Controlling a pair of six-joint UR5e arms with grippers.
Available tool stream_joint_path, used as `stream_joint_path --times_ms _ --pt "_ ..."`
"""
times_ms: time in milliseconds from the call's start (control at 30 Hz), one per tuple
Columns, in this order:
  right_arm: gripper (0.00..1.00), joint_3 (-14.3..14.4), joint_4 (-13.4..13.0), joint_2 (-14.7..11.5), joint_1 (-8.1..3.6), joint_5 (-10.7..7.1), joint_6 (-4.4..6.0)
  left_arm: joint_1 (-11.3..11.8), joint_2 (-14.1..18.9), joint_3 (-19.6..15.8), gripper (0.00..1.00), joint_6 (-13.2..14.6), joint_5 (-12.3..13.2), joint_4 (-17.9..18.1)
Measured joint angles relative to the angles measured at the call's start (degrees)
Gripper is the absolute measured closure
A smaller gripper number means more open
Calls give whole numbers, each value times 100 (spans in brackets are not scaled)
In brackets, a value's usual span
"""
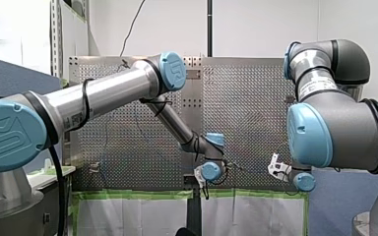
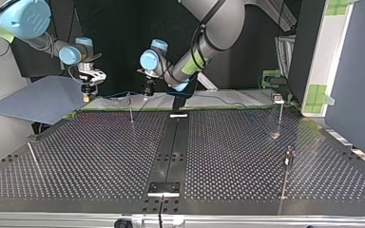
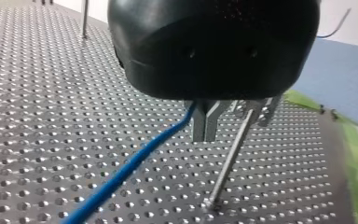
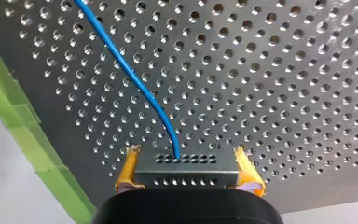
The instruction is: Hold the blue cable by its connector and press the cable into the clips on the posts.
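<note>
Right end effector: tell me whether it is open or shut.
The right end effector is shut on the connector: the right wrist view shows its yellow pads pressed against both ends.

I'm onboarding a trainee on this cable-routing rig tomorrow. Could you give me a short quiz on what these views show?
1. True or false: my right gripper, with yellow-padded fingers, holds the grey perforated metal connector.
2. The thin metal post in the left wrist view is: A) standing close beside my left gripper; B) lying flat; C) held by my right gripper.
3. Fill in: the thin blue cable leaves the connector and runs over the ___ metal table.
Key: 1 true; 2 A; 3 perforated.
</note>
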Motion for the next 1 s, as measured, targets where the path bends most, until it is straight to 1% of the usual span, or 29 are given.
stream_joint_path --times_ms 67,167,267,433,633,867,1000 --pt "100 -6 9 3 -2 5 28 8 -2 0 100 5 2 92" --pt "100 -27 11 4 -1 8 103 28 -6 1 100 13 7 216" --pt "100 -71 30 7 4 11 144 44 -24 2 100 27 33 276" --pt "100 -122 69 8 28 7 158 36 -105 -79 100 63 37 329" --pt "100 -130 79 8 42 2 154 37 -121 -218 100 71 52 462" --pt "100 -141 79 9 47 2 160 77 -123 -134 100 78 135 479" --pt "100 -147 78 10 31 -1 173 91 -123 -95 100 78 164 474"
